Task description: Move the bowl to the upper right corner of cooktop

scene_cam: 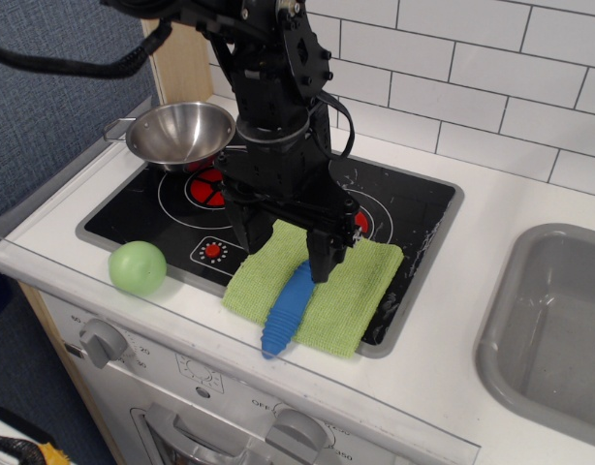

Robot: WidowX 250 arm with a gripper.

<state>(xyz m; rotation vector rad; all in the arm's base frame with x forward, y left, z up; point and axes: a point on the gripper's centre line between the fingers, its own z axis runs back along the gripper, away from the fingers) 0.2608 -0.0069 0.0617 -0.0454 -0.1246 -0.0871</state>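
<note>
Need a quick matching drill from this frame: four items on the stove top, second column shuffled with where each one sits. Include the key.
Column 1:
1. bowl
2. green ball
3. green cloth
4. blue-handled spoon

Column 2:
A. lying on the cloth, handle past its front edge
B. front left, just off the cooktop frame
C. back left corner of the cooktop
D. spread over the cooktop's front edge, below the tool

Pairs: 1-C, 2-B, 3-D, 4-A

Bright, even indoor light, sharp focus throughout, soft glare on the glossy black cooktop (414, 208), highlights inside the shiny bowl (180, 134), faint shadow beneath the green ball (138, 267), slightly dimmer blue wall (55, 107) at left.
</note>
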